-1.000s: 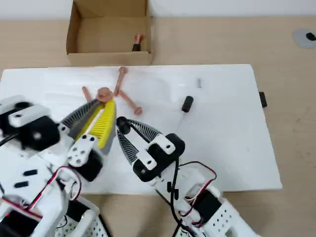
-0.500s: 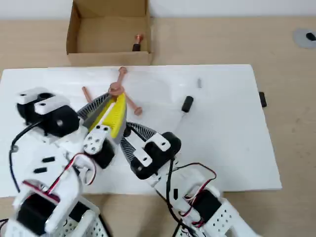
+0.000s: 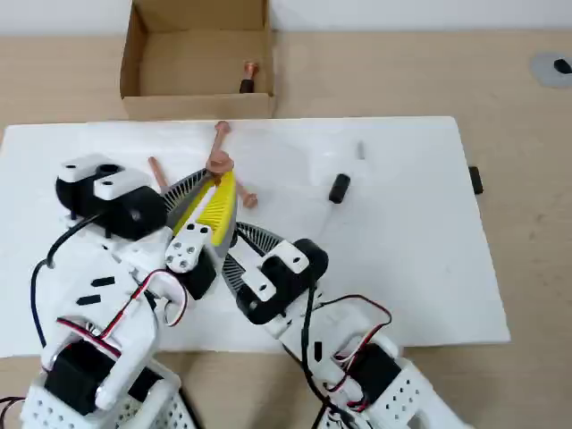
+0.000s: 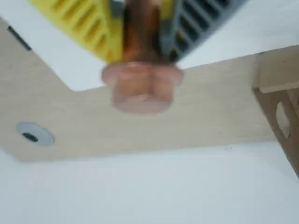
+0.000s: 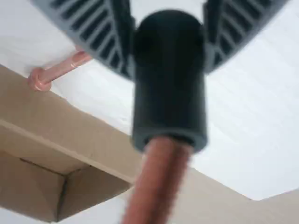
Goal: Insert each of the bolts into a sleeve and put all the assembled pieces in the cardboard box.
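Left fingers pinched on a bolt, head out past the tips, over the white sheet. Right fingers clamp a black sleeve; copper shaft sticks out its end. 1 assembled piece in the cardboard box. 1 loose sleeve and 3 loose bolts on the sheet.

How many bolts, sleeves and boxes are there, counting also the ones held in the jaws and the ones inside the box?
Cardboard box: 1
Bolts: 5 (three loose, one in the left gripper, one in the box)
Black sleeves: 3 (one loose, one in the right gripper, one in the box)
Total: 9
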`<state>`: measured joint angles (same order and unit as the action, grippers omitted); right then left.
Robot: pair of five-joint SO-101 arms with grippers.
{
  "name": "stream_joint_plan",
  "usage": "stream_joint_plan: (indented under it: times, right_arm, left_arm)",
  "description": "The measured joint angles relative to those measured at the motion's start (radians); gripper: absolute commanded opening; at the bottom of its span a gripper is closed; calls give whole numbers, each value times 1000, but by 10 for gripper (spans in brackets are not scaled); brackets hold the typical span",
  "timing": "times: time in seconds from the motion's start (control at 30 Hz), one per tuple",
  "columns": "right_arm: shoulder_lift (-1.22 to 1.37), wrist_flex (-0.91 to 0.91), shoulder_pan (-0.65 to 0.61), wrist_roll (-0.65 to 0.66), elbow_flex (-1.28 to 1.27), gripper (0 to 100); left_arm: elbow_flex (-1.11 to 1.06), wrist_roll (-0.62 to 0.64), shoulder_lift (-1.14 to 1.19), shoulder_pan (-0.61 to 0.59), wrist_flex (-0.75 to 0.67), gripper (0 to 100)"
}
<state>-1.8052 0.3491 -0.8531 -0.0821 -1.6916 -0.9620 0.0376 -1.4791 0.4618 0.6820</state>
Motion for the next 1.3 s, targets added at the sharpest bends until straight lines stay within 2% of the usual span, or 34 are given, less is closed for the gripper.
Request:
stream_joint_plan:
  times: [0.13,0.47,0.77,1.3]
  right_arm:
    - [0,0,0,-34,0,9]
    - [0,0,0,-41,0,9]
    - [0,0,0,-41,0,9]
    - [0,2,-3,-41,0,9]
  left_arm:
    - [0,-2,0,-2,0,6]
    - [0,17,0,-100,-34,8]
    - [-25,89,-2,-100,-34,8]
    - [-25,91,-11,-37,23,7]
